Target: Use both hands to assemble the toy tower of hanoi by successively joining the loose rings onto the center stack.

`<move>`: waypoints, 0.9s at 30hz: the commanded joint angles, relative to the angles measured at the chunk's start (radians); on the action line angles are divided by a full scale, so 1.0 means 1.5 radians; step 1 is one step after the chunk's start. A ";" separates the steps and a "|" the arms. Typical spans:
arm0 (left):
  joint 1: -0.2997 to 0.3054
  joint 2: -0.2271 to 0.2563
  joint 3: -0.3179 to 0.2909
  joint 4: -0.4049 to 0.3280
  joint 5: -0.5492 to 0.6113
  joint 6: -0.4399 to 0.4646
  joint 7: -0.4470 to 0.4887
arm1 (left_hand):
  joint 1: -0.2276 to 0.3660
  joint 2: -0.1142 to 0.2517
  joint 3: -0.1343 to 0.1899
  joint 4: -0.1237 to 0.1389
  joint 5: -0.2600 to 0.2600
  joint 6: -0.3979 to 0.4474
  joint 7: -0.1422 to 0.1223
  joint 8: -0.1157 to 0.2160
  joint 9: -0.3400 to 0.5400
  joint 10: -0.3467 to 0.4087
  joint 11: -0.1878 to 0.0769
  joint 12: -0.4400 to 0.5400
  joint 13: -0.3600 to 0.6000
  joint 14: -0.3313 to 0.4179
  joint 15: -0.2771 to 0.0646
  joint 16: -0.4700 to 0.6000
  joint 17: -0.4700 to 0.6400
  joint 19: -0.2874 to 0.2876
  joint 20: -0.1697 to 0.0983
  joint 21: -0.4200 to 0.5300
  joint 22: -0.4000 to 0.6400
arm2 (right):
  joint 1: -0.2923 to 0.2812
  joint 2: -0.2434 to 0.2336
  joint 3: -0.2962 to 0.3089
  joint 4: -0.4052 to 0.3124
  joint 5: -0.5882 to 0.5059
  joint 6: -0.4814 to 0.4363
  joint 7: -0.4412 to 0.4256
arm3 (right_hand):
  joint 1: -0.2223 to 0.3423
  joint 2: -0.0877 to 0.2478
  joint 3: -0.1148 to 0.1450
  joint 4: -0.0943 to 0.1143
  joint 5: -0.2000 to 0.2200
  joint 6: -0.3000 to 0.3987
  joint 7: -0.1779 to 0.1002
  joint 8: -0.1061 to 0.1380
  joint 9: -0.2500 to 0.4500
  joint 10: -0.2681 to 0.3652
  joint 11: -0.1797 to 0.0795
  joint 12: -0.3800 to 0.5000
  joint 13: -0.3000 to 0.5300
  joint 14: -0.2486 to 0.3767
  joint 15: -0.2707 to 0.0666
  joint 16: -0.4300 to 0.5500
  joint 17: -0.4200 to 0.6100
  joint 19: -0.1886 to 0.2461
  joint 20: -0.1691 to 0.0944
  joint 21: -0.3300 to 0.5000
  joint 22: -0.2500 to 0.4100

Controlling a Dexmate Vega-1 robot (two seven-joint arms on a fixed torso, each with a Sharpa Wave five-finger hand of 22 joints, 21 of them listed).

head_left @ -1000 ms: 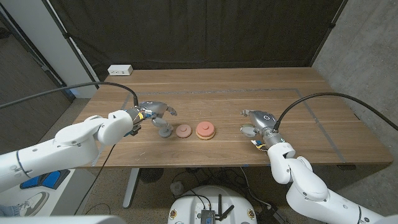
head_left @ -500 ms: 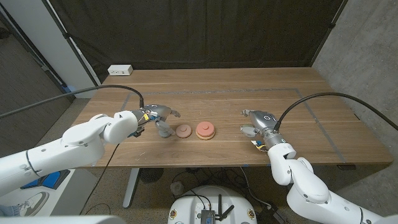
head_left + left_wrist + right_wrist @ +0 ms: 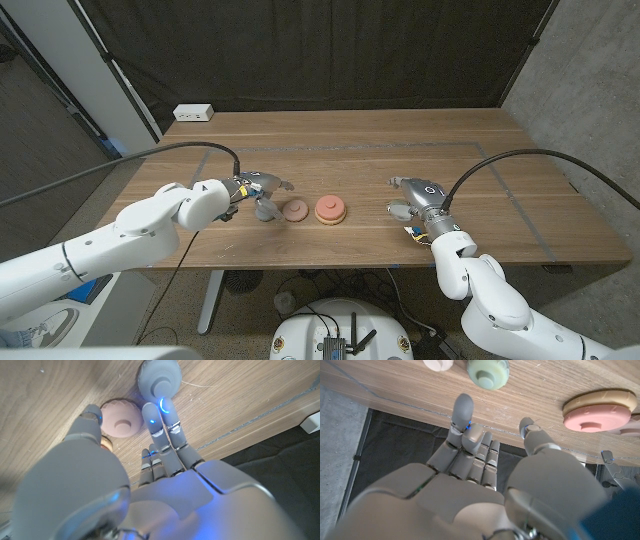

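A small center stack (image 3: 330,209) sits near the middle of the wooden table: a salmon-pink disc with a raised hub lying flat on a wider tan disc. Just beside it, at nine o'clock, a loose dusty-pink ring (image 3: 293,210) lies flat, apart from the stack, its center knob facing up. Further toward nine o'clock, close beside that ring, a loose grey ring (image 3: 265,208) with a raised center knob rests flat on the wood.

head view: high, looking down over the whole tabletop (image 3: 400,135). wrist views: close, along each hand's palm side, turned upside down. shared by all three: the pink-topped center stack (image 3: 330,209), glimpsed in both wrist views.
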 commanded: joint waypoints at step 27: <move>-0.025 -0.093 0.054 0.084 0.086 -0.042 0.009 | 0.001 -0.003 -0.002 0.003 -0.006 0.015 -0.007 0.014 -0.003 0.013 -0.005 0.014 -0.001 0.000 -0.067 0.005 0.000 0.001 -0.097 0.003 0.002 | -0.016 0.003 0.015 -0.005 0.029 0.005 -0.012 | -0.003 0.008 0.002 0.002 0.005 0.008 0.000 0.003 0.003 0.006 -0.003 0.001 0.005 -0.003 -0.055 0.001 0.000 -0.002 -0.052 0.005 0.000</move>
